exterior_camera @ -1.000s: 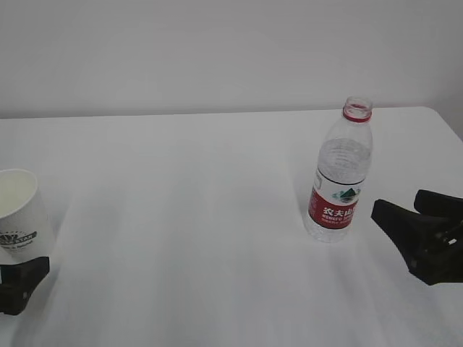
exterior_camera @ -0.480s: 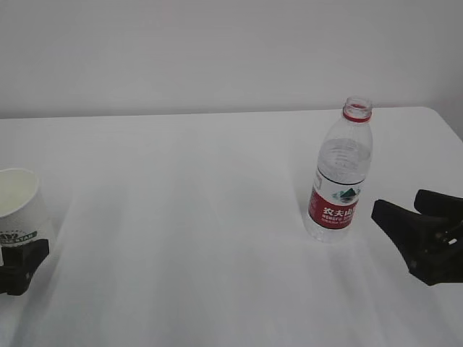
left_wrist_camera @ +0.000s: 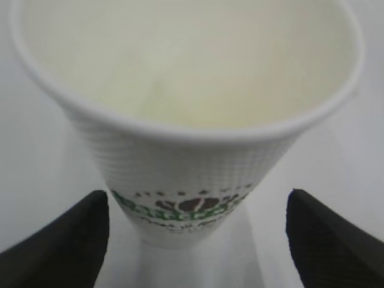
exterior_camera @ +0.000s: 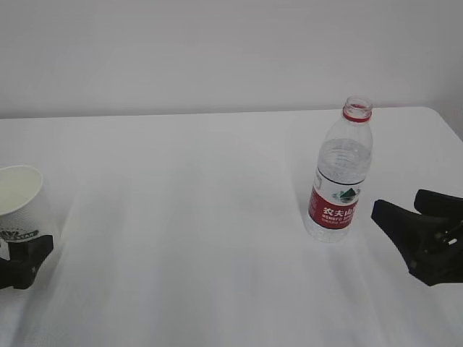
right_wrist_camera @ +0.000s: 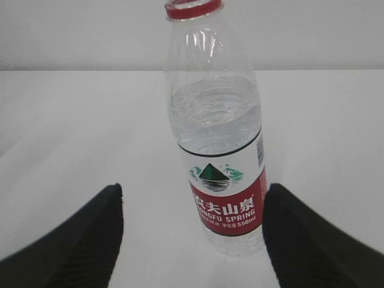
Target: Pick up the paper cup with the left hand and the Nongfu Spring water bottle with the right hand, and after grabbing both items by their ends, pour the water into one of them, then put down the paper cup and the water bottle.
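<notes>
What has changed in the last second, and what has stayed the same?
The left claw has moved forward along the table, so its open fingers now flank the base of the paper cup, but it has not closed on it. The cup shows a slight shift. The Nongfu Spring water bottle stands upright as before, and the right claw remains open and short of it, unmoved.

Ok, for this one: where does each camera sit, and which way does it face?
Exterior view: in front, slanting down at the white table; left gripper at the paper cup, right gripper beside the Nongfu Spring water bottle.
Left wrist view: looks forward at the cup between its open fingers.
Right wrist view: faces the bottle, ahead of its open fingers.
Shared: cup in exterior and left wrist; bottle in exterior and right wrist.
</notes>
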Robot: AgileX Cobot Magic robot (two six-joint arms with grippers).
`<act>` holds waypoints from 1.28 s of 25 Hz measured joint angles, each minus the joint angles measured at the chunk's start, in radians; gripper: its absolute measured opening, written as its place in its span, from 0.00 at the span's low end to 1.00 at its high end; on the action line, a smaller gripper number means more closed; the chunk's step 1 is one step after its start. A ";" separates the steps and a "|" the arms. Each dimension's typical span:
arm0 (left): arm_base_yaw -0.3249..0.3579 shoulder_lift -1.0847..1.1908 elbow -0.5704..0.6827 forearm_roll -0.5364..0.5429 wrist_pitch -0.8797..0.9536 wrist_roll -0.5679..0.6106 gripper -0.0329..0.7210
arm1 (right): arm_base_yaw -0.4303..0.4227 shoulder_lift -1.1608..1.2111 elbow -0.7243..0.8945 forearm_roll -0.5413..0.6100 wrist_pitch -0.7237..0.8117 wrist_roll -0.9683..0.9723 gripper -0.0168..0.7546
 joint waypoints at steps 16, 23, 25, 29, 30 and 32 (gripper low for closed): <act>0.000 0.035 -0.080 -0.003 0.000 0.000 0.96 | 0.000 0.000 0.000 0.000 -0.005 -0.002 0.74; 0.000 0.071 -0.113 -0.010 0.000 0.000 0.96 | 0.000 0.000 0.000 0.000 -0.015 -0.002 0.74; 0.000 0.071 -0.125 -0.010 0.000 0.000 0.96 | 0.000 0.000 0.000 0.000 -0.021 -0.002 0.74; 0.000 0.071 -0.143 -0.011 0.000 0.000 0.96 | 0.000 0.000 0.000 0.000 -0.021 -0.002 0.74; 0.000 0.071 -0.146 -0.011 0.000 0.000 0.96 | 0.000 0.000 0.000 0.000 -0.021 -0.002 0.74; 0.000 0.071 -0.147 -0.019 0.000 0.000 0.96 | 0.000 0.000 0.000 0.000 -0.021 -0.002 0.74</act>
